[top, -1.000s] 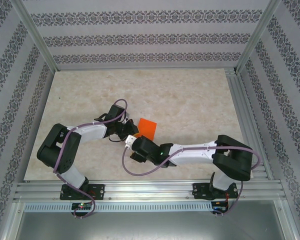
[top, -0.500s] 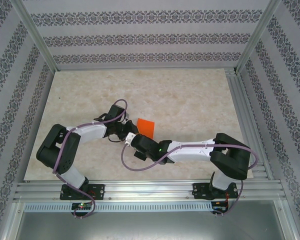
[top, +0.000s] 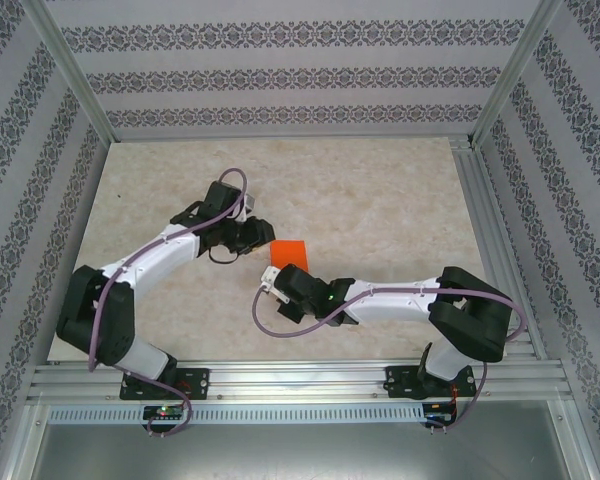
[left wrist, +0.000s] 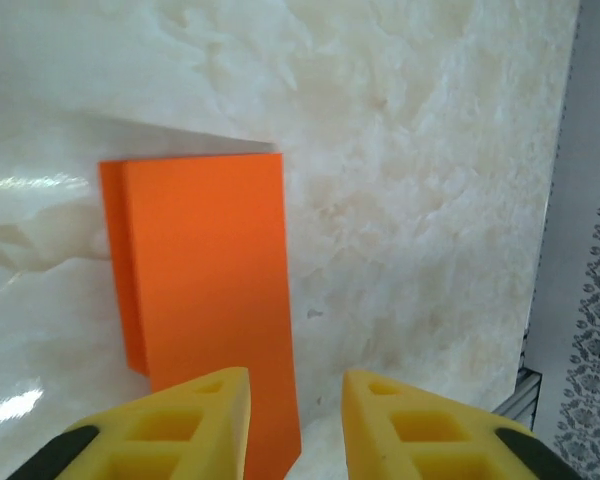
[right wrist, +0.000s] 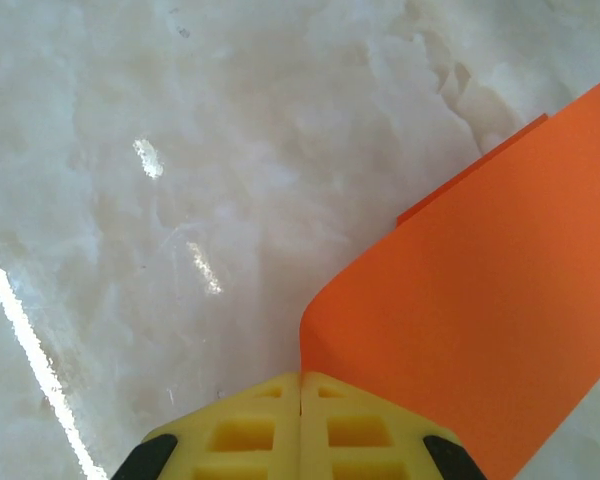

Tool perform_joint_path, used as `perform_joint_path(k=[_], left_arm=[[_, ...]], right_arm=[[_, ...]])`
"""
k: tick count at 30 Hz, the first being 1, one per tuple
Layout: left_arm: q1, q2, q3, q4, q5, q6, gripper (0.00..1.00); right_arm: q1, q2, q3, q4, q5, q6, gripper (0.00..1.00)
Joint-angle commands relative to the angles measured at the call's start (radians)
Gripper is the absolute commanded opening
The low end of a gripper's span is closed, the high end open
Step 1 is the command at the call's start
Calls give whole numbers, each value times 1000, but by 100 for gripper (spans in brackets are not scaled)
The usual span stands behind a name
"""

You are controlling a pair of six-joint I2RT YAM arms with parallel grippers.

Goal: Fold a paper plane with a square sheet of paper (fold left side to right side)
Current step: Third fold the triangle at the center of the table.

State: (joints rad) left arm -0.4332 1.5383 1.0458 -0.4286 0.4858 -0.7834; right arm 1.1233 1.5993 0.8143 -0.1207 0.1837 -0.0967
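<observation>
With the right tool (right wrist: 300, 382) pinched shut on the curled-up 7 o'clock corner of the square sheet of paper (right wrist: 480, 300), midway across the bench (top: 380, 190), and the left tool (left wrist: 296, 382) narrowly parted and empty at its 10 o'clock, it seems best to carry that corner low and square the edges before creasing.

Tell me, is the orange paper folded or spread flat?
Folded: the paper shows two layers, a lower edge peeking out along one side, and the outline is a narrow rectangle.

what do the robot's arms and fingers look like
The left arm and right arm have white links with black joints and a purple cable looping along each. The fingers are yellow, with lattice cut-outs and black bases.
</observation>
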Motion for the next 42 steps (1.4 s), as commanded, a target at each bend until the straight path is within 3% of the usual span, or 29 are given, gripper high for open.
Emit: perform_joint_path(k=[1,11,26,34,42], left_arm=[[-14,109,78,17,62,72,28],[-64,410,251,12,82,110,18],[-107,565,276,-21,13,139,15],[-113,591,264,-23,-3,146,13],[-118,595,269,-22,-4,147,12]], right_arm=[[-5,-13,-10,25,-26,24,0],[-20,-6,-6,32,-45,38,0],[-82,-40,-21,13,-166,117,0],[-224,-80,-62,8,-331,247,0],[-383,-87,-134,110,-543,367,0]])
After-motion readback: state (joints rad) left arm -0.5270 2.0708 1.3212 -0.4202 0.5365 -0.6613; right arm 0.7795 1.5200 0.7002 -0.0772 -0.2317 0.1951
